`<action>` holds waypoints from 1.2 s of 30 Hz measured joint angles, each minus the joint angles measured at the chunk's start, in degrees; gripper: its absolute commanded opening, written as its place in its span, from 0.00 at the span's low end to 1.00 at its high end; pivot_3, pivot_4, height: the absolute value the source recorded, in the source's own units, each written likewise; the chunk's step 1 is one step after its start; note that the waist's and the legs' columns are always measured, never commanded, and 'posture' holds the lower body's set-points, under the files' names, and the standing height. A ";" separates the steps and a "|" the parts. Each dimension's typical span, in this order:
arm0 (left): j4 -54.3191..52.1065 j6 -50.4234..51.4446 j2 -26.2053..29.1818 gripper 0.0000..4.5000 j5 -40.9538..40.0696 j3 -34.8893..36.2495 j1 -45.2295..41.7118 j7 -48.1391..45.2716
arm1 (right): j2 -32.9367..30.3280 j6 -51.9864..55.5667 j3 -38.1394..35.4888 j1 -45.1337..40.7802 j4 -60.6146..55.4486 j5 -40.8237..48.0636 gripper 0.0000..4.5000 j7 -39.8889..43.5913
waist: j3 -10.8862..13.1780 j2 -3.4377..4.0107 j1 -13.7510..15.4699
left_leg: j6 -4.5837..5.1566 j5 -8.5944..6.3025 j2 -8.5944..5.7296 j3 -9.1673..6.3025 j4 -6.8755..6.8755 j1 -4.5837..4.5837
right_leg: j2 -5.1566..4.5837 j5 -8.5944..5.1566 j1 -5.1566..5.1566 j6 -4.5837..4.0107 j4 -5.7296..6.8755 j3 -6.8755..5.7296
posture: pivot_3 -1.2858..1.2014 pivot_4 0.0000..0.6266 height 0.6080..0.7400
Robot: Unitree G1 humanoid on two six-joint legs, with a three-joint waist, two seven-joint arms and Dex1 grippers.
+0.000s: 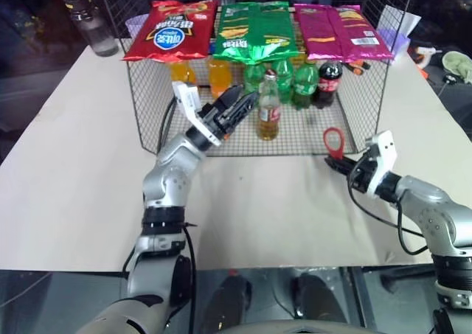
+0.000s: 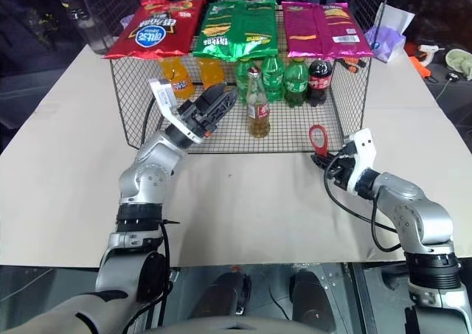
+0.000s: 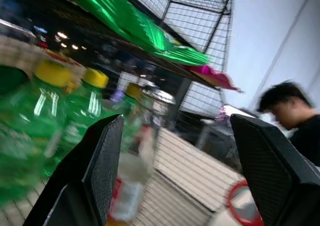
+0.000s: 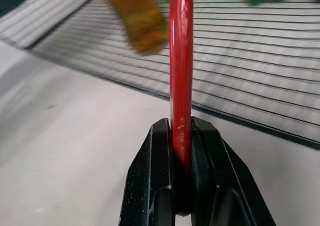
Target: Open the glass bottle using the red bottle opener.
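Note:
The glass bottle [image 1: 268,107] of amber liquid stands upright at the open front of a wire cage [image 1: 147,105]. My left gripper [image 1: 240,104] is raised just left of the bottle, open and pointing toward it. In the left wrist view, the blurred bottle [image 3: 135,166] shows between the spread fingers [image 3: 102,161], closer to one of them and apart from both. My right gripper [image 1: 335,160] hovers over the table to the right of the bottle, shut on the handle of the red bottle opener [image 1: 333,139]. The opener's ring stands upward. The right wrist view shows the opener [image 4: 181,71] clamped edge-on.
Inside the cage stand orange soda bottles [image 1: 218,74], green bottles [image 1: 304,82] and a cola bottle [image 1: 329,83]. Red [image 1: 171,30], green [image 1: 254,28] and pink [image 1: 341,30] snack bags lie on top. A plastic water bottle [image 1: 92,24] stands far left. A person [image 3: 292,111] is beyond the table.

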 measured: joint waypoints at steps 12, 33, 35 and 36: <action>24.19 -21.17 -2.75 0.78 14.74 -5.43 -9.34 -0.35 | 2.37 -3.06 -0.77 0.47 0.30 -1.14 0.00 -2.14 | 0.00 0.00 0.02 | 0.01 0.00 -0.09 -0.07 0.04 -0.15 | -0.02 0.00 -0.12 0.00 0.02 -0.06 | 0.52 0.24 1.00; 40.41 -29.01 -5.44 0.78 18.18 -4.40 -17.35 -0.11 | 3.49 -4.29 -0.78 3.06 -1.94 -2.77 0.00 -3.02 | 0.00 -0.01 -0.08 | 0.02 0.01 -0.19 -0.08 0.09 -0.15 | -0.01 0.00 -0.12 0.01 0.09 -0.07 | 0.52 0.24 1.00; 40.91 -29.21 -5.27 0.78 18.74 -4.42 -17.43 -0.03 | 3.49 -4.29 -0.78 3.00 -1.94 -2.80 0.00 -3.01 | 0.00 -0.01 -0.09 | 0.02 0.01 -0.19 -0.08 0.09 -0.15 | -0.01 0.00 -0.12 0.01 0.10 -0.08 | 0.52 0.24 1.00; 41.24 -29.32 -5.22 0.78 19.03 -4.41 -17.46 0.02 | 3.49 -4.29 -0.78 2.97 -1.94 -2.81 0.00 -3.01 | 0.00 -0.01 -0.09 | 0.02 0.01 -0.20 -0.08 0.10 -0.15 | -0.01 0.00 -0.12 0.01 0.10 -0.07 | 0.52 0.24 1.00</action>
